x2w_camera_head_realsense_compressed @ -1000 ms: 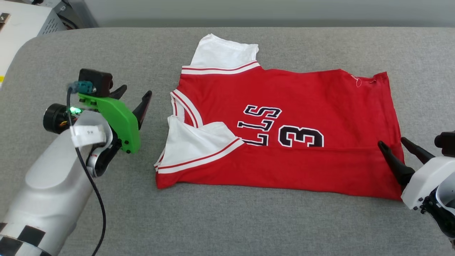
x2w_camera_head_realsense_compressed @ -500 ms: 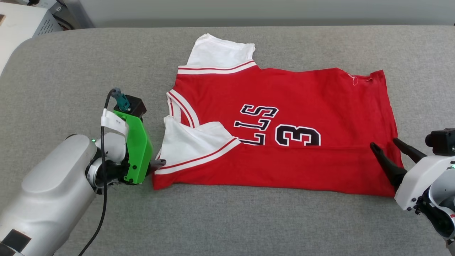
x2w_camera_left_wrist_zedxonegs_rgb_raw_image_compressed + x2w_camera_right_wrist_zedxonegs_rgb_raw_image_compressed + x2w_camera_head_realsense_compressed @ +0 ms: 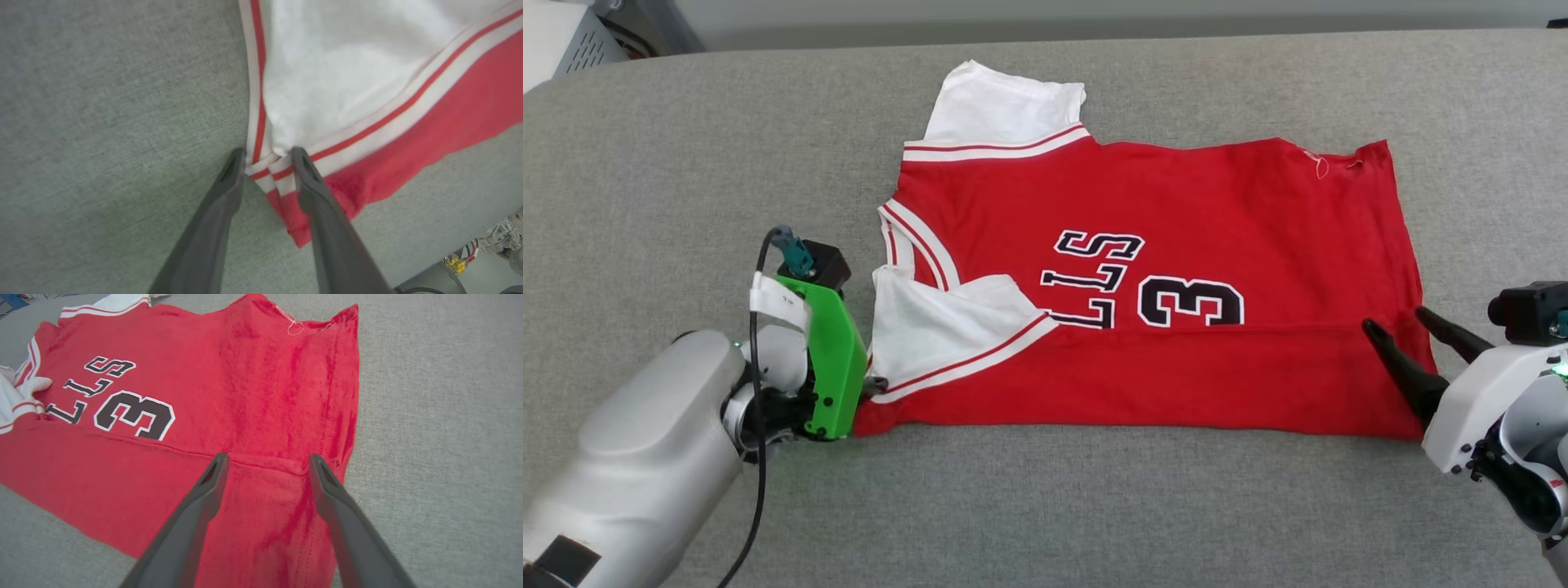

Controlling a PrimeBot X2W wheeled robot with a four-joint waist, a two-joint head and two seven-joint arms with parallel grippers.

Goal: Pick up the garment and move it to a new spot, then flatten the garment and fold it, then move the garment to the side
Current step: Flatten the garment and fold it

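Grey padded surface [image 3: 1045, 506] bearing the garment [image 3: 1176, 212], which lies flat at centre, collar toward the robot's left. Its near long edge is folded up over the base of the lettering, and one white sleeve is turned inward. Right gripper [image 3: 1394, 318]: fingers spread wide over the near hem corner. Left gripper [image 3: 267, 153]: fingers narrowly apart astride the striped trim at the near shoulder corner; whether they pinch it cannot be told.

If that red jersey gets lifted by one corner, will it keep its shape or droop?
Probably droop: the red jersey lies limp, its near edge folded over with creases. It looks thin, so likely light. The left end effector straddles a trim corner, so the rest would likely hang.
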